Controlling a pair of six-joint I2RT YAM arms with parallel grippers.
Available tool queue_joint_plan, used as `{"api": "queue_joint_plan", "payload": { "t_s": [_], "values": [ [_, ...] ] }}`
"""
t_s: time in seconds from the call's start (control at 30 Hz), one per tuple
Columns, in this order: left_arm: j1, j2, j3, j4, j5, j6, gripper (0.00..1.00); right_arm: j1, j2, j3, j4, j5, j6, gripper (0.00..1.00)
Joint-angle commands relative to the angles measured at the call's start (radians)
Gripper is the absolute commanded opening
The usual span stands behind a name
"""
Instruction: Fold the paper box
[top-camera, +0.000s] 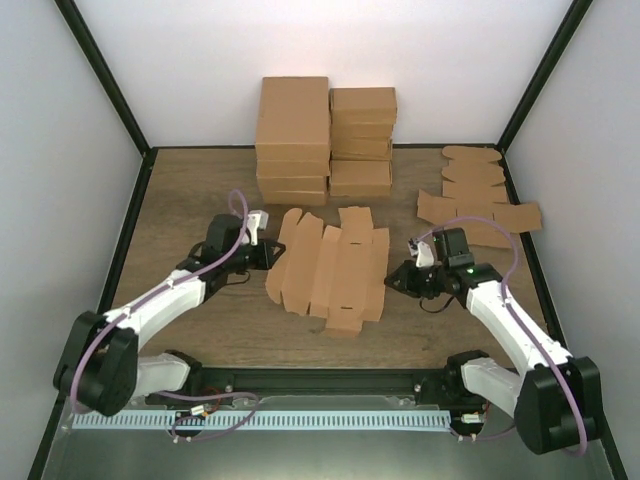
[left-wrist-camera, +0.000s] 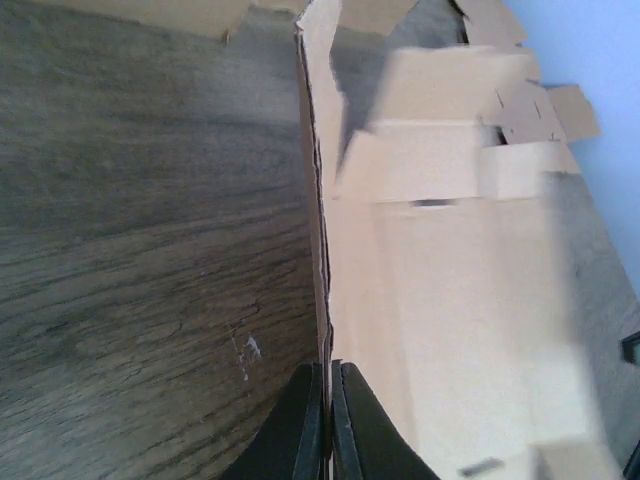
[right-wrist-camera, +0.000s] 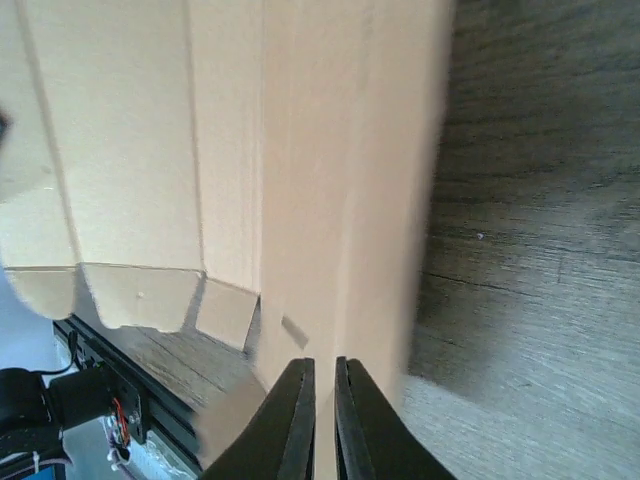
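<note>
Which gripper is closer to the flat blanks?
Right. The right gripper is opening beside the right edge of the box, just in front of the blanks; the left gripper holds its left edge, farther off.

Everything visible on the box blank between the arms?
The paper box is a plain brown kraft die-cut blank with scored panels, end flaps and a slot. It lies in the middle of the wooden table, creased rather than flat. Its left edge panel stands raised, pinched by the left end effector; the right end effector is opening beside its right edge.
</note>
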Motion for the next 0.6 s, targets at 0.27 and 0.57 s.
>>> {"api": "queue_joint_plan", "payload": {
  "t_s": [0.27, 0.57],
  "values": [
    [-0.116, -0.164, 0.065, -0.238, -0.171, 0.023, 0.04, 0.0, 0.118, -0.101, 0.275, -0.147, -0.02, 0.43],
    [-0.167, -0.26, 0.046, -0.256, -0.225, 0.016, 0.04, -0.001, 0.067, -0.064, 0.27, -0.083, -0.06, 0.56]
  ]
}}
